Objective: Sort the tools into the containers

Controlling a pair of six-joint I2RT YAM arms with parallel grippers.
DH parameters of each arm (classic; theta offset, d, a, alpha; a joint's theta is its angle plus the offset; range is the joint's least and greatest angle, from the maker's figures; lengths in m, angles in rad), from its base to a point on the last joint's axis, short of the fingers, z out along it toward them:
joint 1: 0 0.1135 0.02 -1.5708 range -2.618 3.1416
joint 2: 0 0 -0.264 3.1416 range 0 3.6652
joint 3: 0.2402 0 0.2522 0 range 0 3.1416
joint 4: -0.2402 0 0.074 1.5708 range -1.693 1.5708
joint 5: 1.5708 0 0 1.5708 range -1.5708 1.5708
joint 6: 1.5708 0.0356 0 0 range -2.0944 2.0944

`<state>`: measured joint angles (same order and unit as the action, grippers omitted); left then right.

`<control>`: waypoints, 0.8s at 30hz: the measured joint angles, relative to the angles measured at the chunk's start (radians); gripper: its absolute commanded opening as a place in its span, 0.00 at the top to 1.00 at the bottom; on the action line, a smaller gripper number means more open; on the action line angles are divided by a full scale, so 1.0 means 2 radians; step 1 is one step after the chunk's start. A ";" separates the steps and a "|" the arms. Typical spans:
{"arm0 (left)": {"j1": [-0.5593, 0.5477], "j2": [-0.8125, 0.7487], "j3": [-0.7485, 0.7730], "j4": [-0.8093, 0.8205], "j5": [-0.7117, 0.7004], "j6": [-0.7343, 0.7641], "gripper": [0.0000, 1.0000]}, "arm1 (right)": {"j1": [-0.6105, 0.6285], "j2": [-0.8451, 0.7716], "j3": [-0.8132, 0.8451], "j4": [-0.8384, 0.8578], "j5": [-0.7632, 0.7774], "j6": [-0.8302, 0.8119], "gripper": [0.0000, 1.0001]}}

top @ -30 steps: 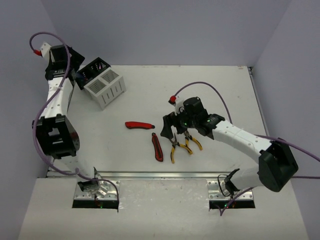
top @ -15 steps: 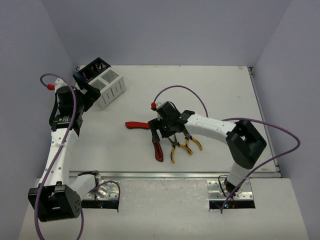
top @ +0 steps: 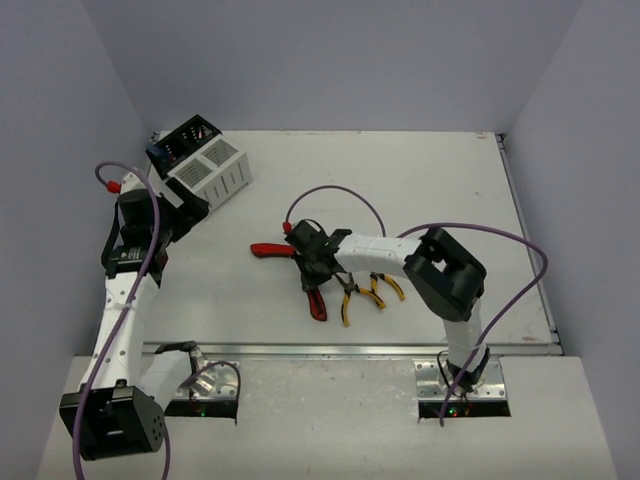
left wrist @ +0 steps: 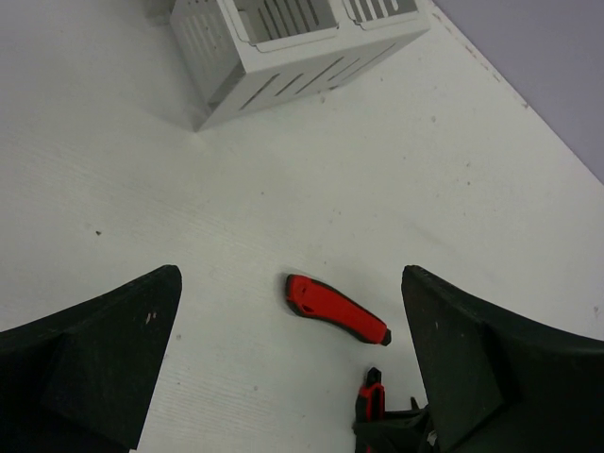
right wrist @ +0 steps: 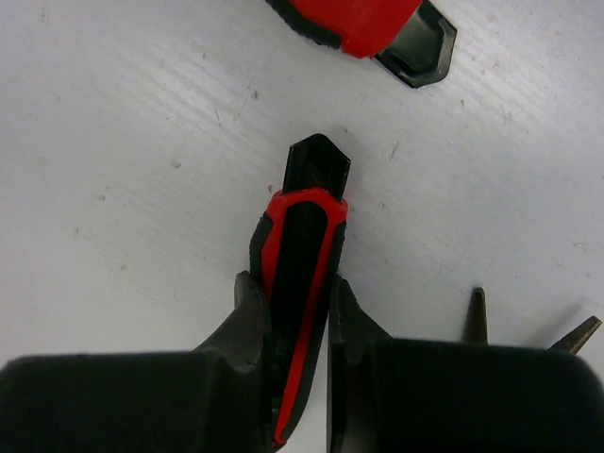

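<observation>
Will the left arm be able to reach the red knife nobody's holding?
Probably yes: the left gripper is open, only bare table lies before the loose knife, though the right gripper crowds it.

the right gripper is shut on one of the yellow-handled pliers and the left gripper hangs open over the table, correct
Not the pliers. The right gripper is shut on a red-and-black utility knife, as the right wrist view shows; the yellow-handled pliers lie free beside it. The left gripper does hang open over the white table.
</observation>
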<state>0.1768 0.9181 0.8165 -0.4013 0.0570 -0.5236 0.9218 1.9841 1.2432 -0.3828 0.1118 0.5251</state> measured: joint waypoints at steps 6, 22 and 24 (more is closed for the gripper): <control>0.000 -0.001 -0.004 -0.001 0.013 0.002 0.00 | 0.000 0.005 0.007 0.006 0.008 0.001 1.00; -0.125 -0.007 -0.140 0.249 0.259 -0.089 0.06 | 0.002 -0.270 -0.163 0.189 -0.039 -0.138 1.00; -0.159 -0.007 -0.148 0.275 0.259 -0.097 0.12 | 0.002 -0.292 -0.173 0.204 -0.044 -0.146 1.00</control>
<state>-0.1415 0.9036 0.5195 0.1484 0.5741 -0.7184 0.9257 1.3998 0.8968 0.0244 0.0230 0.2321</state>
